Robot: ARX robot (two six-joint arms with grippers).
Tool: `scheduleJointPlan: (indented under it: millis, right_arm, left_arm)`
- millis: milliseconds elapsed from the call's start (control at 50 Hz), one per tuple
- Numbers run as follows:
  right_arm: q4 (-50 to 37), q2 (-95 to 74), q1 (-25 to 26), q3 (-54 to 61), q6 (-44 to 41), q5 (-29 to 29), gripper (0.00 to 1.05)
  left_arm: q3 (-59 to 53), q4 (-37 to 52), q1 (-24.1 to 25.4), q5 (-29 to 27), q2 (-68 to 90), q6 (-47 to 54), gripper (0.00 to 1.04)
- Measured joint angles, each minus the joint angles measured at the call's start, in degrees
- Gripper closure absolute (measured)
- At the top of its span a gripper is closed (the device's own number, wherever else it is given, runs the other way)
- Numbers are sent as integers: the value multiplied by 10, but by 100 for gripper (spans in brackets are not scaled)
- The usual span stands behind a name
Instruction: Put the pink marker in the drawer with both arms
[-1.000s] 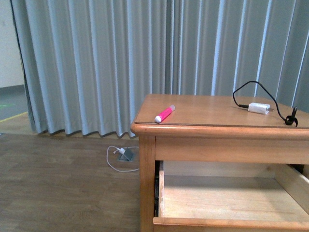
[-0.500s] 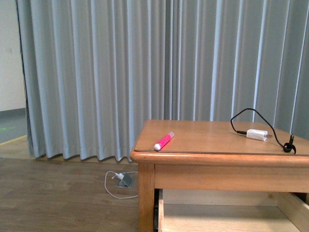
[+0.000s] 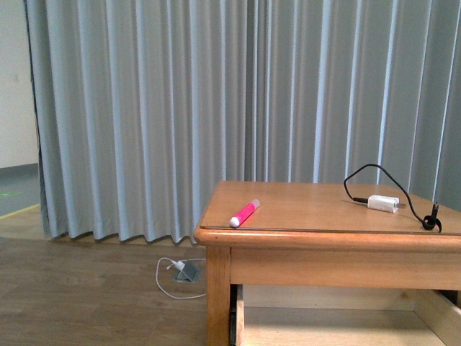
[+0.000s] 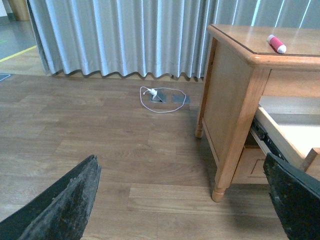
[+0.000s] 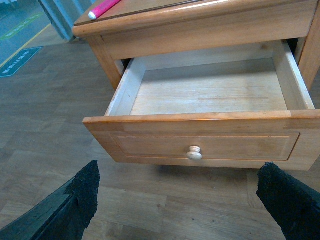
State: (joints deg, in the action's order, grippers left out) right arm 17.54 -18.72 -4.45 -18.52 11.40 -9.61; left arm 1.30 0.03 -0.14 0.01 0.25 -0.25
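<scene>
Right wrist view, nearest: right pincer spread wide, gripping nothing, low in front of the drawer, which is pulled out with its round knob facing the camera. Left pincer also wide, gripping nothing, over the wood floor beside the cabinet. Pink marker lies flat on the worktop near its front left corner, above the drawer. White charger with black cable sits well to its right. Grey curtain behind.
</scene>
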Motion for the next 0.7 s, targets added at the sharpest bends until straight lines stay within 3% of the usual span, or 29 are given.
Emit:
scheduleJointPlan:
  millis: [460, 520, 560, 700]
  right_arm:
    - [0, 0, 0, 0, 0, 0, 8]
    - [0, 0, 0, 0, 0, 0, 8]
    - [0, 0, 0, 0, 0, 0, 8]
    - [0, 0, 0, 0, 0, 0, 8]
  left_arm:
    - [0, 0, 0, -1, 0, 0, 6]
    - [4, -14, -39, -108, 29, -7, 6]
    - [8, -8, -63, -147, 58, -9, 6]
    - [64, 64, -106, -152, 193, -13, 6]
